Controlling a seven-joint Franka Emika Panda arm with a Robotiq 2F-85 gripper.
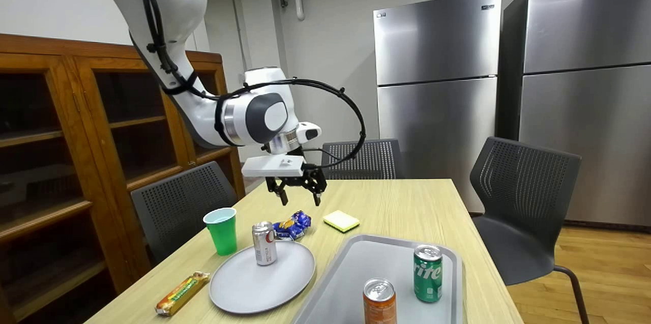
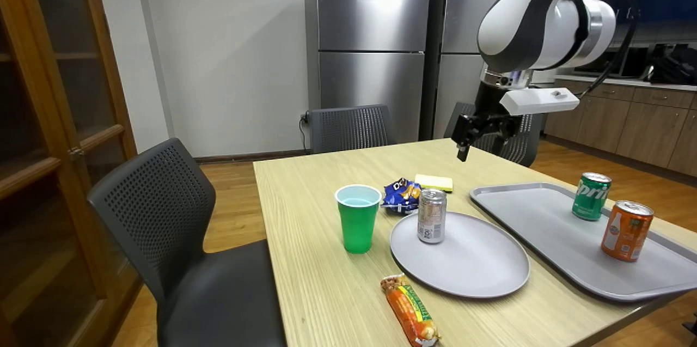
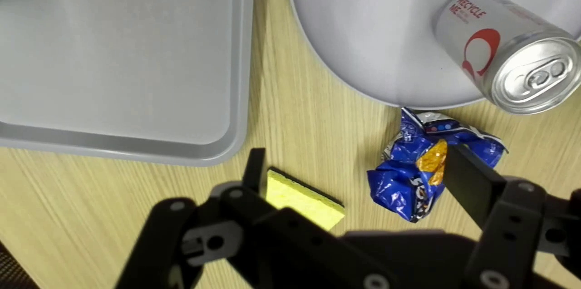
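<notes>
the bag (image 3: 405, 188) (wrist view) is partly hidden.

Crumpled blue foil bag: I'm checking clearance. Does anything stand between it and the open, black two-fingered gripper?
Nothing visible does: in the wrist view only a finger of the gripper overlaps the bag. The silver metal can stands beside the bag, on the round grey plate.

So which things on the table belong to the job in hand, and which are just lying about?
Probably in the job, being nearest the open, empty claw:
crumpled blue chip bag
yellow sponge

Apparently just lying about:
silver soda can
round gray plate
gray tray
Sprite can
orange can
green cup
wrapped snack bar
</notes>
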